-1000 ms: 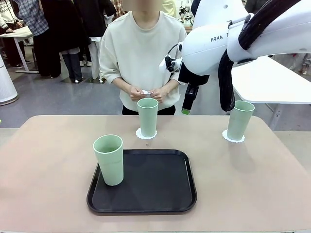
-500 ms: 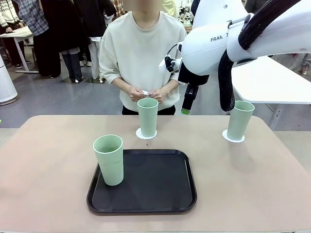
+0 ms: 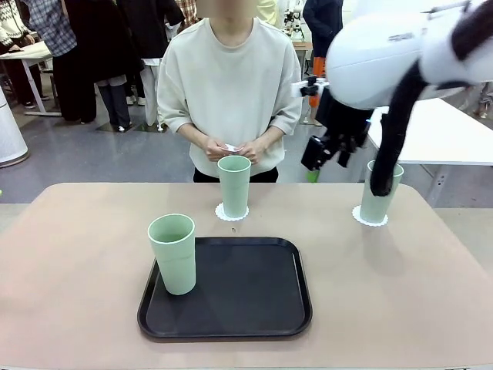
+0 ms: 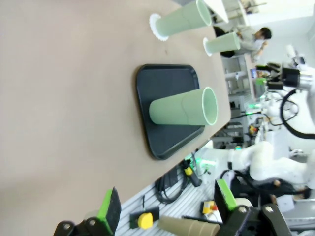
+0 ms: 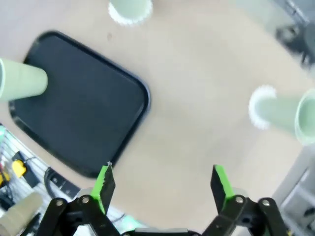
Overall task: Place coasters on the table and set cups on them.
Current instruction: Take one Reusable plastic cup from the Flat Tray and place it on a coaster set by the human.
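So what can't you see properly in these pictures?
Front view: the small white thing in the person's hands is too small, and too covered by them, to name.
Front view: the right arm's black cable crosses the right cup and hides part of it.
Right wrist view: blurry, and the left edge cuts off the cup on the tray; the tray itself shows.

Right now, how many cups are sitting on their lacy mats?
Done: two. The middle cup stands on its coaster, the right cup on the right coaster. In hand: the person's hands hold something small and white, maybe the last coaster. Left: the third cup stands on the black tray.
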You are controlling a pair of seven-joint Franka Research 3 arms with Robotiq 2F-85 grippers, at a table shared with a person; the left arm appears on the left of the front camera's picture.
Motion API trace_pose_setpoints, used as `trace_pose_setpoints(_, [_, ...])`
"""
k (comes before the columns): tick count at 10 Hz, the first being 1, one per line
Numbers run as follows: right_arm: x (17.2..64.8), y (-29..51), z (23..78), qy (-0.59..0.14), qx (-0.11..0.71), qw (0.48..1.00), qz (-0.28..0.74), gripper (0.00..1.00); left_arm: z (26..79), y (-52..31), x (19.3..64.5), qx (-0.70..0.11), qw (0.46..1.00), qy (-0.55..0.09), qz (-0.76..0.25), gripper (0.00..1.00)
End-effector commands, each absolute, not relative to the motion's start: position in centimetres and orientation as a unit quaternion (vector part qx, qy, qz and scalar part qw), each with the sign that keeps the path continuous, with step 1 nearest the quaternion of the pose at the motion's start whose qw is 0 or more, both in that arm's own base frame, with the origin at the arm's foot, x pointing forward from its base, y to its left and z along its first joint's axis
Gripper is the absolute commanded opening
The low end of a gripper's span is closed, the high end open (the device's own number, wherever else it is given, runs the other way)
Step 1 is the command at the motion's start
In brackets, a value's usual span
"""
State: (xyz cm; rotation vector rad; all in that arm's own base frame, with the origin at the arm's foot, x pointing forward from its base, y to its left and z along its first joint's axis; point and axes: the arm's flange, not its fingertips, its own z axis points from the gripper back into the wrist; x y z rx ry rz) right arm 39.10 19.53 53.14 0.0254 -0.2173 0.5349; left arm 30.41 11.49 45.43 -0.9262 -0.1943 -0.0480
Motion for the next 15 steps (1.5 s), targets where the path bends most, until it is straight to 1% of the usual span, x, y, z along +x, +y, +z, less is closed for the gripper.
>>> trace_pose_setpoints(1, [35.8,16.6,53.2,-0.077,0.026,0.972,0.22,1.0,45.5,11.6,30.4,-0.453,0.886,-0.097,-0.026,1.0])
trace_pose_setpoints(2, [35.2,13.2,53.3,-0.112,0.088,0.97,0.196,1.0,45.5,11.6,30.4,-0.453,0.886,-0.097,-0.026,1.0])
trace_pose_setpoints(3, [35.1,9.3,53.4,-0.157,0.176,0.953,0.191,1.0,45.5,11.6,30.4,-0.453,0.886,-0.097,-0.026,1.0])
trace_pose_setpoints(4, [35.2,6.9,53.1,-0.191,0.235,0.934,0.191,1.0,45.5,11.6,30.4,-0.453,0.886,-0.097,-0.026,1.0])
trace_pose_setpoints(6, [35.5,1.0,52.7,-0.252,0.34,0.886,0.187,1.0,45.5,11.6,30.4,-0.453,0.886,-0.097,-0.026,1.0])
trace_pose_setpoints(8, [34.5,-3.7,51.9,-0.291,0.401,0.852,0.17,1.0,45.5,11.6,30.4,-0.453,0.886,-0.097,-0.026,1.0])
trace_pose_setpoints(9, [34.2,-5.5,50.9,-0.297,0.423,0.84,0.163,1.0,45.5,11.6,30.4,-0.453,0.886,-0.097,-0.026,1.0])
trace_pose_setpoints(10, [34.1,-6.5,49.5,-0.264,0.423,0.847,0.182,1.0,45.5,11.6,30.4,-0.453,0.886,-0.097,-0.026,1.0])
trace_pose_setpoints(11, [34.0,-6.1,48.9,-0.269,0.382,0.853,0.232,1.0,45.5,11.6,30.4,-0.453,0.886,-0.097,-0.026,1.0])
trace_pose_setpoints(12, [34.0,-6.2,51.3,-0.294,0.412,0.847,0.159,1.0,45.5,11.6,30.4,-0.453,0.886,-0.097,-0.026,1.0])
trace_pose_setpoints(14, [34.0,-6.2,51.3,-0.294,0.412,0.847,0.159,1.0,45.5,11.6,30.4,-0.453,0.886,-0.097,-0.026,1.0])
trace_pose_setpoints(15, [33.8,-6.5,50.4,-0.285,0.41,0.848,0.175,1.0,45.5,11.6,30.4,-0.453,0.886,-0.097,-0.026,1.0])
